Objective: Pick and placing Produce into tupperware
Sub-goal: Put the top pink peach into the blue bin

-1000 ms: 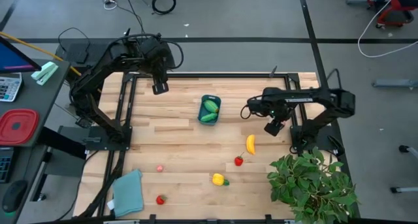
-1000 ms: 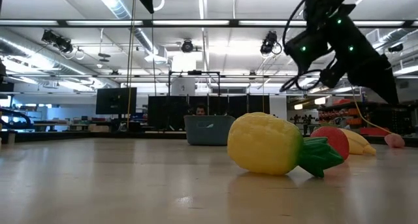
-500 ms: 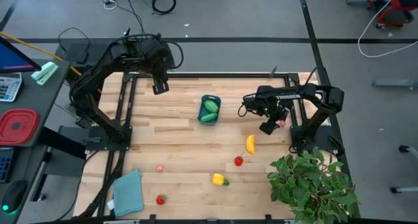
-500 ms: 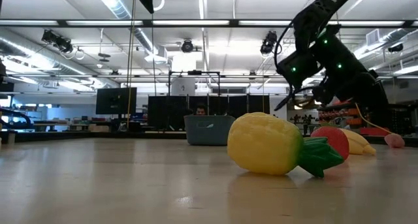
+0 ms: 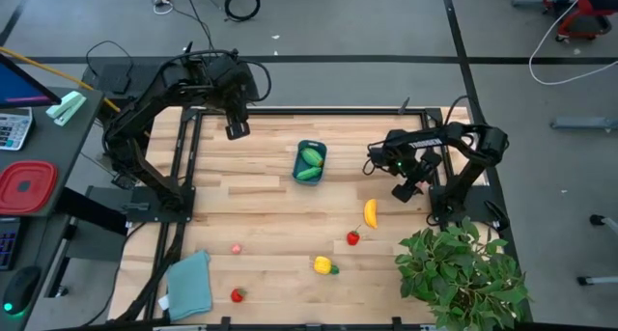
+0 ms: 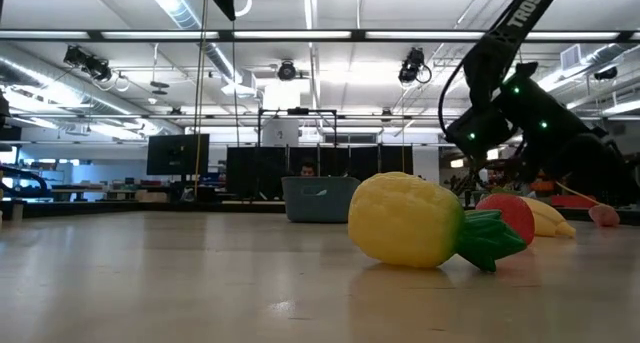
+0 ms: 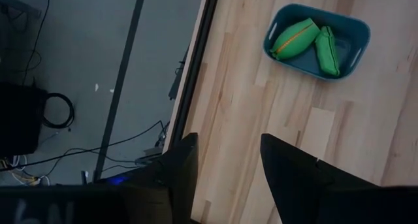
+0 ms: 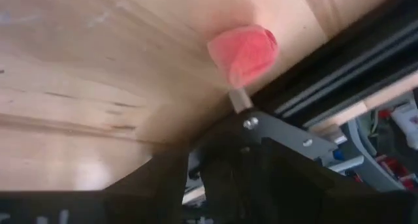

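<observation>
Behind right end effector (image 5: 409,189), blurred, perhaps pink produce (image 8: 243,54)

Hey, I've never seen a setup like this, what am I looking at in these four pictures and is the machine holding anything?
It is a robot with two dark arms at a wooden table. One picture looks straight down from above, one looks level across the tabletop, and two come from cameras on the arms' wrists.

A teal tub holds two green pieces. Loose on the table lie a banana, a yellow-and-green piece and small red pieces. A folded cloth and a potted plant sit at one edge.

The left gripper hangs open and empty at the far edge. The right gripper hovers near the banana, close to a pink piece; nothing is held.
</observation>
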Tool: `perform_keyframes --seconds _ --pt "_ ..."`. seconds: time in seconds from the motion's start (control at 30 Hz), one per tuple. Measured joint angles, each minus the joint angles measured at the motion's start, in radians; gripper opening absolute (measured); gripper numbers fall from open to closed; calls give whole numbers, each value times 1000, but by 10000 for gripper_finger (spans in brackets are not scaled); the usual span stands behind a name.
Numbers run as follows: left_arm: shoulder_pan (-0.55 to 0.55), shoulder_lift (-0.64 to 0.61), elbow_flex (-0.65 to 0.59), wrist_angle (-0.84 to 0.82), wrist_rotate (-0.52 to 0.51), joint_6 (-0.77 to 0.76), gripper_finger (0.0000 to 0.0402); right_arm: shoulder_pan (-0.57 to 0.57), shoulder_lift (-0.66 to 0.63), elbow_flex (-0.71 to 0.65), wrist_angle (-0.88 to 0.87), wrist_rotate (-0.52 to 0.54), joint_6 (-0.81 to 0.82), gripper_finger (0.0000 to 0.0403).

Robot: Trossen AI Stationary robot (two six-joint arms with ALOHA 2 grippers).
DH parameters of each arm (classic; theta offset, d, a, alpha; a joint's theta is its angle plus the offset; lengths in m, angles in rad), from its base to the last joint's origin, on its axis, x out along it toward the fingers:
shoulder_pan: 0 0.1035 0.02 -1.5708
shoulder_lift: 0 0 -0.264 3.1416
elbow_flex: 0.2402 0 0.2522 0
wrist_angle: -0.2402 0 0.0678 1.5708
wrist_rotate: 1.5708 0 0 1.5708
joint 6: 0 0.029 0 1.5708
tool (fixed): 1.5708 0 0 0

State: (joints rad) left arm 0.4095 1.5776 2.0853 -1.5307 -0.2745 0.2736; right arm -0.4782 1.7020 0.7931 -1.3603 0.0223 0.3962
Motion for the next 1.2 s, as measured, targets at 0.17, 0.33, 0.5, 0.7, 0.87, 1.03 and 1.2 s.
perform_keyframes --seconds 0.17,0.33,0.5,0.7,0.87,1.03,1.2 --pt "0 0 0 0 0 0 172 0 0 15 65 8 -14 199" --pt "0 0 0 0 0 1 173 -3 0 14 74 28 -34 199" --pt "0 0 0 0 0 1 173 -4 -1 7 88 32 -34 199" --pt "0 0 0 0 0 0 172 -4 -1 7 121 82 -34 199" --pt "0 0 0 0 0 0 173 -4 -1 7 122 84 -25 199" --pt "0 0 0 0 0 0 172 -6 -1 7 126 129 -23 199" --pt "0 0 0 0 0 0 173 -18 -1 7 129 138 -15 199"
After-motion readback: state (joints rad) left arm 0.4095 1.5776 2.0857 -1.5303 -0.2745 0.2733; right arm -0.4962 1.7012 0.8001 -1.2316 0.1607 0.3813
